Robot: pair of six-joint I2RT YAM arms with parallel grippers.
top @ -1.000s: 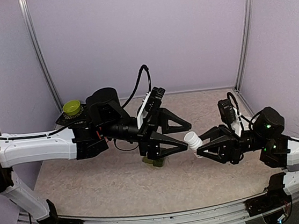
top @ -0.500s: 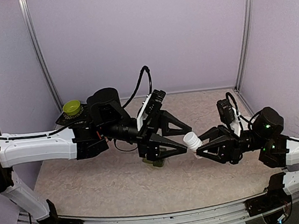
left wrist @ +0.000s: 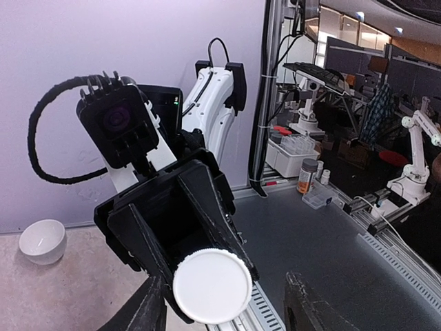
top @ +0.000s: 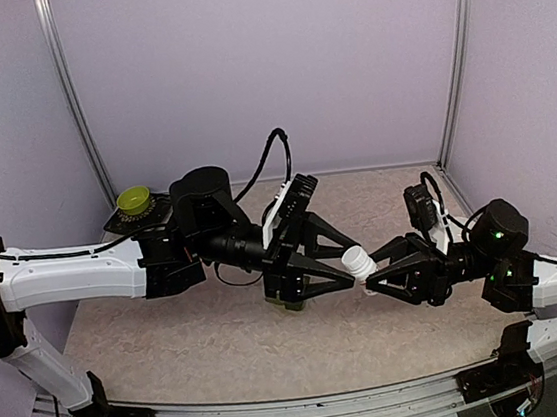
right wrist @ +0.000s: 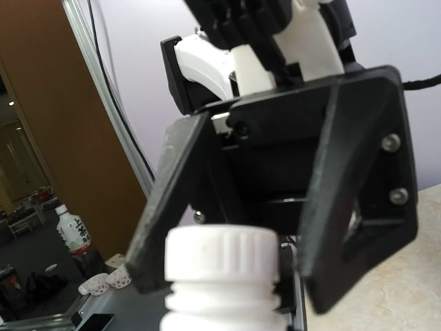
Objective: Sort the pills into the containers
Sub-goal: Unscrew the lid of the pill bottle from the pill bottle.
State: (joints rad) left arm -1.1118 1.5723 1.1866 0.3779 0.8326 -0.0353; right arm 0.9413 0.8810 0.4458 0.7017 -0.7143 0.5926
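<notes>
Soft, even light from above filled the overhead view. The pale counter carried only faint, blurred shadows beneath the left arm, and no glare showed. The black arm parts read as near-solid dark shapes with little detail.

In the left wrist view the white cap was bright and fairly sharp. The room beyond the frame post sat dim, with ceiling lamps glowing at the top right, and the post leaned slightly.

In the right wrist view the white bottle was close and out of focus. The left arm's fingers were soft-edged, and the backdrop was brown and dim.
</notes>
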